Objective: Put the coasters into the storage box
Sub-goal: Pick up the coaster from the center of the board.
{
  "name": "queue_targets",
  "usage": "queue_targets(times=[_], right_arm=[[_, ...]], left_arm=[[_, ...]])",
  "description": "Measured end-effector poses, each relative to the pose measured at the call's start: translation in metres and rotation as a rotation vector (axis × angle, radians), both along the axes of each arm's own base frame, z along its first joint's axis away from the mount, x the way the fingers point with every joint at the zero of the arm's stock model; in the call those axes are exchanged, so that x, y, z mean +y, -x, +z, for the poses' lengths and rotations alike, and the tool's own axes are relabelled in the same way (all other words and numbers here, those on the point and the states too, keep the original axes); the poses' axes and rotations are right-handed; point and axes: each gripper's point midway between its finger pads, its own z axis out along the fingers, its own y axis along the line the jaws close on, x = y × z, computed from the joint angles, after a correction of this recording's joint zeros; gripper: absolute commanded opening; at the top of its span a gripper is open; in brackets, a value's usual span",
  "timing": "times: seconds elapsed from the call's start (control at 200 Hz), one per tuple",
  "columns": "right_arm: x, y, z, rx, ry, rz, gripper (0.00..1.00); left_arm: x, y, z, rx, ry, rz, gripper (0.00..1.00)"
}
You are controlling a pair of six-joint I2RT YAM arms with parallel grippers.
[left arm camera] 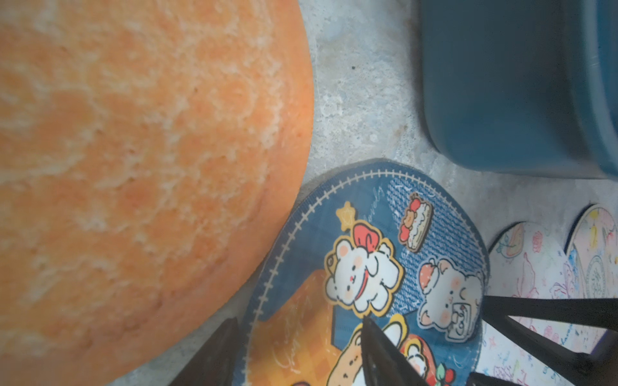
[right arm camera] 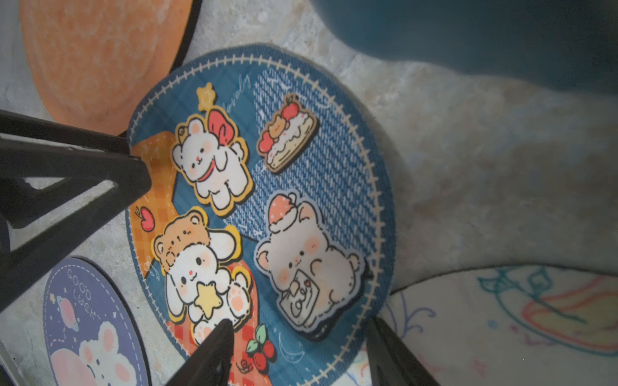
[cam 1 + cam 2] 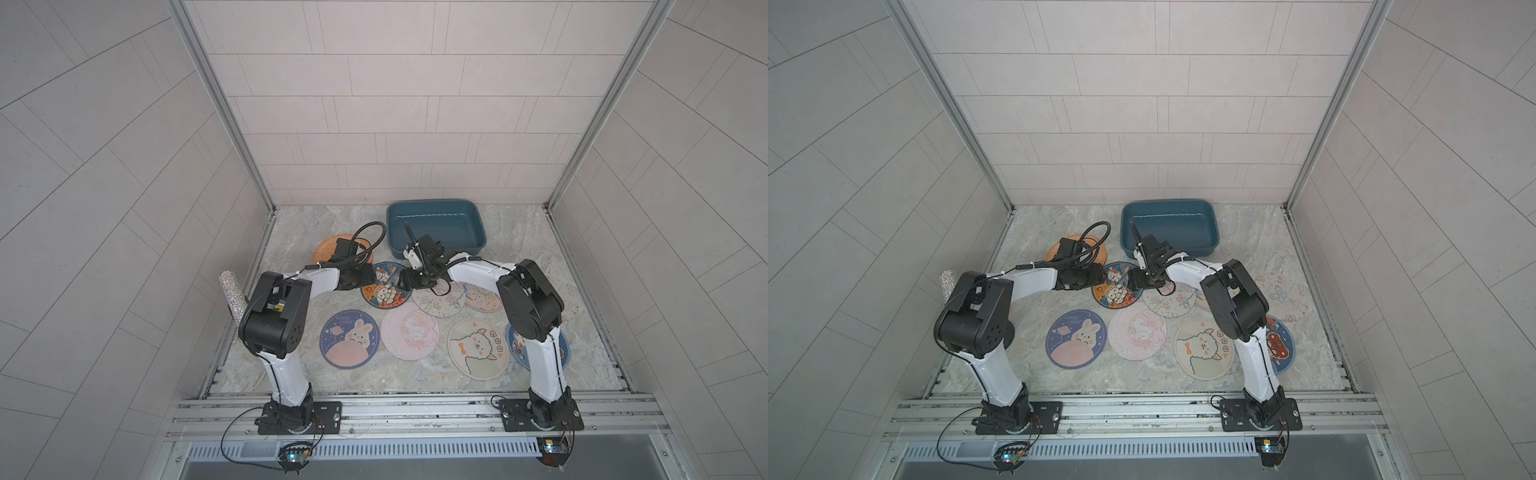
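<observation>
Hovering low over the navy bear-print coaster (image 3: 385,286) near the tabletop's (image 3: 299,232) middle, the left pincer (image 1: 299,322) and right pincer (image 2: 299,320) face each other, jaws apart, straddling its rim. An orange coaster (image 3: 326,249) and a doodle coaster (image 3: 444,303) crowd it; the teal storage box (image 3: 453,232) sits by the far edge.

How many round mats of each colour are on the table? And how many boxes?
Orange coaster: 1
Dark blue coasters, bears and mushroom: 2
Purple bunny coaster: 1
Pink unicorn coaster: 1
Pale coasters, alpaca, doodles, butterfly, one half hidden: 4
Storage box: 1
Total: 10
</observation>
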Motion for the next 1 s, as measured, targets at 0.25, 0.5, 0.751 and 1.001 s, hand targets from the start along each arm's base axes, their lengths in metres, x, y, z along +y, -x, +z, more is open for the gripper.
queue_targets(times=[0.25,0.5,0.751,1.001], right_arm=[[0.005,-0.003,0.000,-0.005,-0.014,0.002,0.55],[0.013,-0.001,-0.005,0.004,-0.028,0.011,0.27],[0.015,0.002,-0.005,0.005,-0.027,0.026,0.00],[0.013,0.011,0.017,-0.008,-0.043,0.051,0.00]], left_arm=[[-0.001,-0.001,0.000,-0.002,0.001,-0.001,0.63],[-0.001,-0.001,0.000,-0.002,0.001,-0.002,0.63],[-0.001,0.000,0.001,-0.003,0.004,-0.004,0.68],[0.002,0.013,0.006,0.030,0.016,0.007,0.85]])
